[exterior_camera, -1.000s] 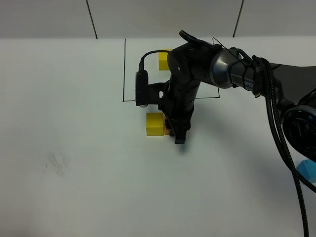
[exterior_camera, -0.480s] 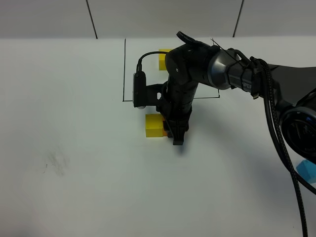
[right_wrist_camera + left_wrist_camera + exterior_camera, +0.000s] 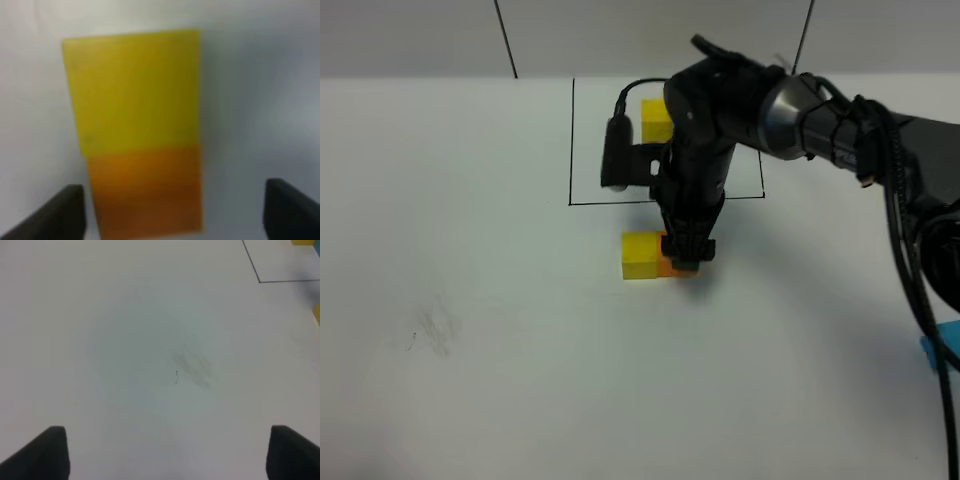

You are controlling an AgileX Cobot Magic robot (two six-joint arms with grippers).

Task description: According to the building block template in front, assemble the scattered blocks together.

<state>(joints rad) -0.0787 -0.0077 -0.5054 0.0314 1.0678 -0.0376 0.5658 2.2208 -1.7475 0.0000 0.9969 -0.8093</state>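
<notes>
The loose yellow cube [image 3: 642, 254] lies just in front of the black frame, and the orange cube [image 3: 670, 268] touches its right side. My right gripper [image 3: 686, 258] hovers over the orange cube. In the right wrist view the yellow cube [image 3: 132, 90] and orange cube [image 3: 147, 192] sit flush, and my right gripper [image 3: 175, 214] is open, with both fingers clear of them. The blue cube [image 3: 942, 352] lies at the far right edge. Of the template, only its yellow cube [image 3: 656, 120] and black outline [image 3: 571, 140] show; the arm hides the rest. My left gripper [image 3: 167, 455] is open over bare table.
The right arm and its cable [image 3: 910, 200] stretch from the right side across the template area. A faint grey smudge [image 3: 435, 335] marks the table at the left, and the left wrist view shows that smudge [image 3: 192, 365] too. A corner of the frame [image 3: 260, 280] shows there.
My right gripper has opened and let go of the orange cube, which stays against the yellow one. The arm has shifted slightly back toward the frame.
</notes>
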